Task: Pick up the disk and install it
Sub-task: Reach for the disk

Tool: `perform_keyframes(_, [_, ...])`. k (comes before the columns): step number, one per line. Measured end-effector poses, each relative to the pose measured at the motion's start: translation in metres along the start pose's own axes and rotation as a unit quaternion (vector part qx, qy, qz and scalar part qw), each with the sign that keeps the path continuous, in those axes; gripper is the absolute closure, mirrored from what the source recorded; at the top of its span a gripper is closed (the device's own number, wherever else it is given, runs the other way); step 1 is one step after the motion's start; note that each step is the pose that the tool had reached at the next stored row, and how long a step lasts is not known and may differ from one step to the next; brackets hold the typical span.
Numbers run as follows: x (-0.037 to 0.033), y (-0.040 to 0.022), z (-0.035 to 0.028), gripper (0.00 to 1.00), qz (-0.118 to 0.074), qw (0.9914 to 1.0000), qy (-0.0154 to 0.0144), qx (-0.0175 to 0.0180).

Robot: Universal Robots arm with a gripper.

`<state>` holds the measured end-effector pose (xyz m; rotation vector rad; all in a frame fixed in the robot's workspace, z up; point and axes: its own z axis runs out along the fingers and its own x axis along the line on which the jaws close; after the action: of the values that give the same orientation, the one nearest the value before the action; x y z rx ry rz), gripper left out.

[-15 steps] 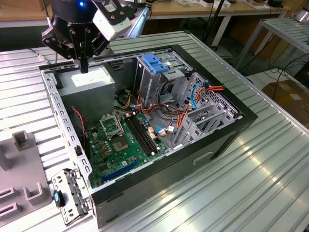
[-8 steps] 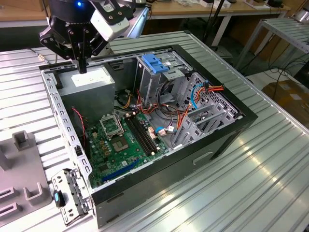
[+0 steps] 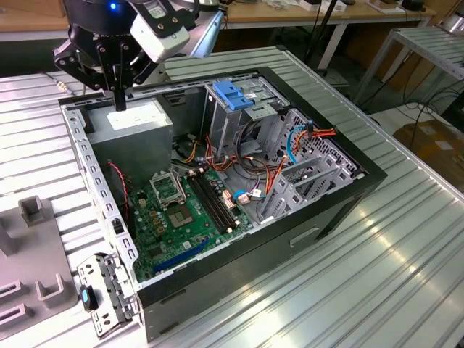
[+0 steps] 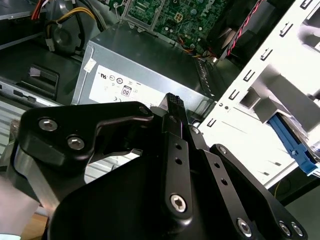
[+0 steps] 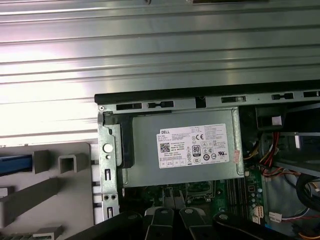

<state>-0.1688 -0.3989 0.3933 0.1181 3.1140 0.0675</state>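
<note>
1. Above the far corner of the case (image 3: 232, 272), at the exterior view's left, the claw (image 3: 117, 101) is hanging over the power box (image 3: 134, 123). It is clenched, fingers together, and grasping nothing.
2. On the table (image 3: 377, 275) just beside the case, a grey holder (image 5: 55, 190) is carrying the disk (image 5: 14, 164). The disk is showing as a blue rail edge in the first wrist view. The frame edge is cutting off its body, so I am judging it by the rail alone.
3. As a metal drive, the disk is probably going to feel stiff, dense for its size and smooth-sided, and it will be sensitive to knocks. Its plastic rails are likely to flex a little.
4. The safest hold is looking like a grip across the two long sides, near mid-length, so that it is not tipping. The label face and connector end are best left alone.
5. The case is lying open on its side. It is holding the power box, a green board (image 3: 177, 210), a metal cage (image 3: 232, 127) topped by a blue latch (image 3: 233, 94), and loose cables (image 3: 304, 138).
6. I cannot tell whether the cage's bay is standing free.
</note>
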Motion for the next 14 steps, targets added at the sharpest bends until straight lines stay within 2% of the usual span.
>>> perform_keyframes(6, [0.0044, -0.0004, -0.0001, 0.89, 0.0, 1.0, 0.0, 0.0])
perform_keyframes(14, [0.0141, -0.0011, -0.0003, 0.89, 0.0, 1.0, 0.0, 0.0])
